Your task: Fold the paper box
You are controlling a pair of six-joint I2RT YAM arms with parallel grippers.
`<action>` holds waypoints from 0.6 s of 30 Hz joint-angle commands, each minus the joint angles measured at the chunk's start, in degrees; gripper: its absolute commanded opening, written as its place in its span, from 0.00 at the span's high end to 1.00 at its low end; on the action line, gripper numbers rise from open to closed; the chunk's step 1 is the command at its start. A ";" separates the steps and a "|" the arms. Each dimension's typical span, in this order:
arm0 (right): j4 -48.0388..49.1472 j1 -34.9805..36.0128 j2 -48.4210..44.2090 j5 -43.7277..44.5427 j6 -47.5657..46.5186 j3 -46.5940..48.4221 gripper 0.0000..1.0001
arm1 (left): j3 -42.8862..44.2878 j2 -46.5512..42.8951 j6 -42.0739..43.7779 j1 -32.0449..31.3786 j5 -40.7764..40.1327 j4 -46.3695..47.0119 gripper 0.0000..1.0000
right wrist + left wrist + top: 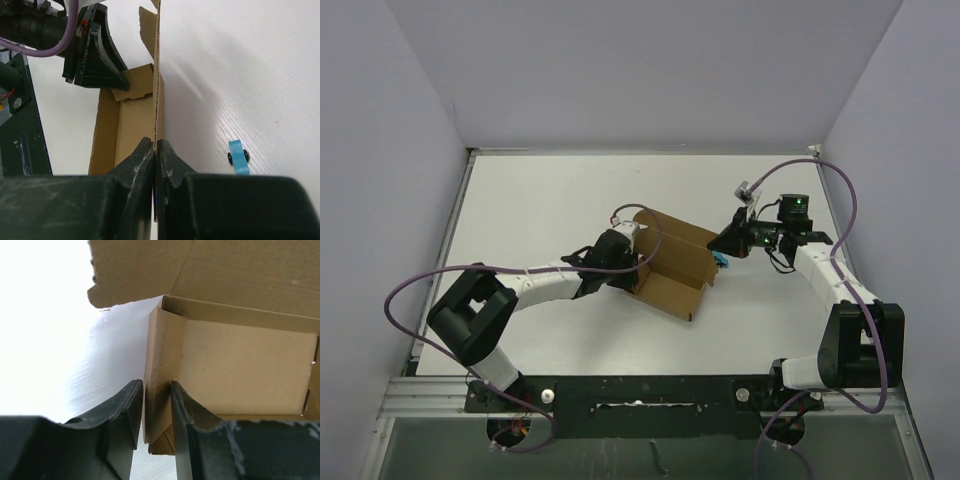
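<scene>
Pale lilac walls (620,70) close in three sides of a plain white table (550,190), which is matte and evenly lit.

The paper box (672,268) sits mid-table between both arms, half formed, with its walls up and the lid panel standing.

The left gripper (156,390) straddles an end wall of the box. Its jaws are narrow, with a pad on either side of the wall. I can't tell from the wrist view whether it's a grip, or how firm it is. The right gripper (155,149) is pinched fully down on the thin edge of the upright panel.

Risks, as I judge them:
- If the arms pull apart or twist against each other, the card prob tears along the scored crease the right wrist view shows.
- The right gripper's hold is on a thin edge only, so a sideways push could slip it out and the panel would flop.
- The left-side wall may buckle instead of folding if it's squeezed off the crease.
- A small blue toy car (238,156) lies just beside the box's right end, so sliding the box that way would shove it or jam under a flap.
- The purple cable (642,215) loops near the box top and might snag a flap.

The table looks slick, w/ little friction to hold the box if the right gripper lets go.
</scene>
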 commanded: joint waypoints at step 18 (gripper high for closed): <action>0.74 0.67 -0.14 -1.71 -0.59 0.75 1.00 | 10.63 6.22 8.26 -7.23 -22.45 -14.60 1.00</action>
